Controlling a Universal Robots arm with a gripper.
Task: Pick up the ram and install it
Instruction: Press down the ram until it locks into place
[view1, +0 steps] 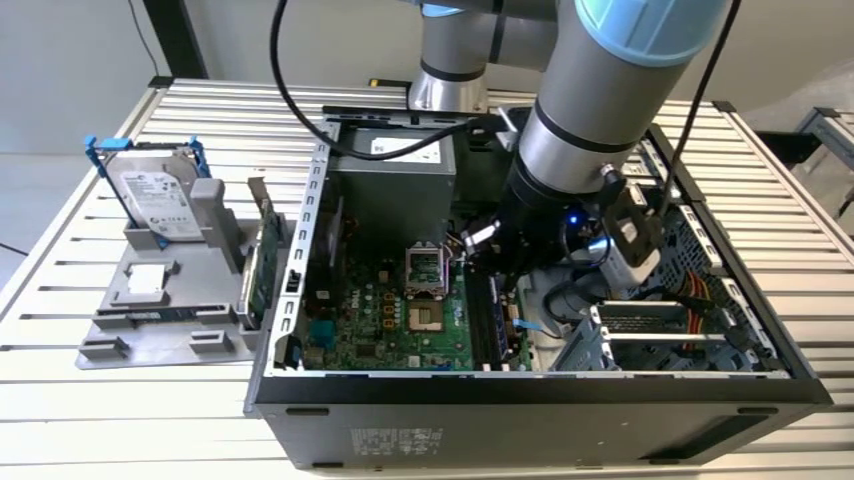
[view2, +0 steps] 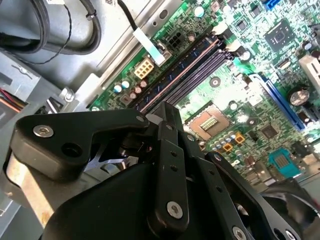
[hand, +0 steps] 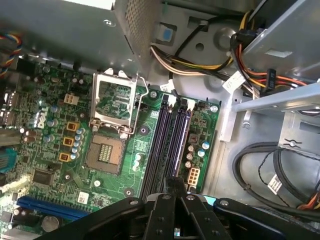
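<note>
We can't tell for certain whether the ram is standing in the memory slots on the motherboard, inside the computer case (view1: 534, 405), or how close it sits to the claw. At this distance we cannot make out its chips.

In a grey holder outside the case, a hard drive (view1: 158, 200) stands upright. A broader green card (view1: 267, 255) stands on the side nearer the claw, just beside the case wall.

The claw (hand: 175, 184) is down inside the case, above the motherboard (view1: 387, 320). In both wrist views we see its black fingers (view2: 167, 150) drawn together at the tips, with nothing visible between them.

Just beyond those tips lie the long dark memory slots (hand: 167, 140), running away from the claw in parallel. Beside them is the open processor socket (hand: 105, 152). Bundles of coloured cables (hand: 185, 57) lie beyond the far end of the slots.
</note>
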